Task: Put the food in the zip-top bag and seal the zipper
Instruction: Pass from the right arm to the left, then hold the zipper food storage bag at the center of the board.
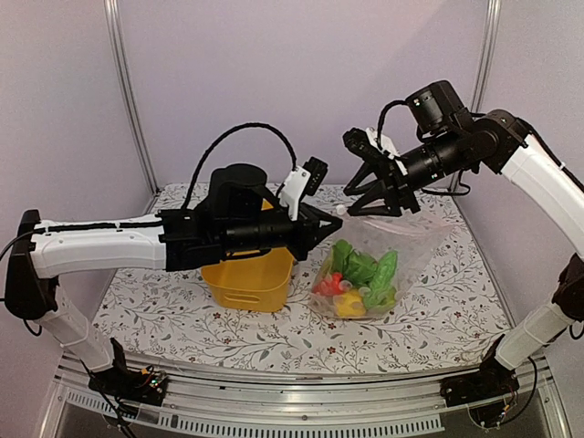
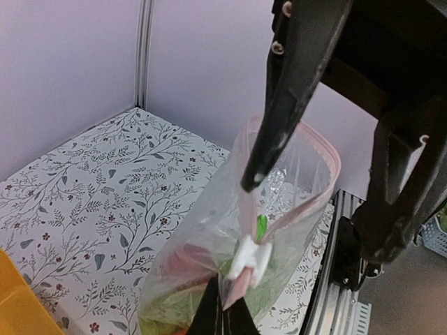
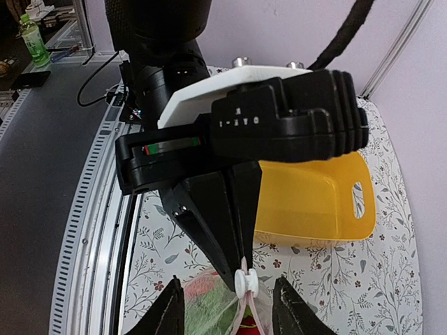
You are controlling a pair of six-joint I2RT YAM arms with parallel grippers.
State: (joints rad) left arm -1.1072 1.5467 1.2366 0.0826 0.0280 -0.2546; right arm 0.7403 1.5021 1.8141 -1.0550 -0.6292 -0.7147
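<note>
Left claw (image 1: 328, 225) pinches zipper (image 2: 314, 202) of zip-top bag (image 1: 415, 245) beside yellow tub (image 1: 251, 278); right claw (image 1: 376, 203) gapes over it

The top camera looks down from the near edge over the whole surface (image 1: 155, 310); the close wrist cameras face each other across the zip-top bag (image 2: 188, 258).

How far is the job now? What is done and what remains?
Done: the food lies inside the zip-top bag. In hand: the left hand pinches the bag's mouth by the white slider; the right hand hangs open beside it. Left: the zipper gapes, so sealing remains.
</note>
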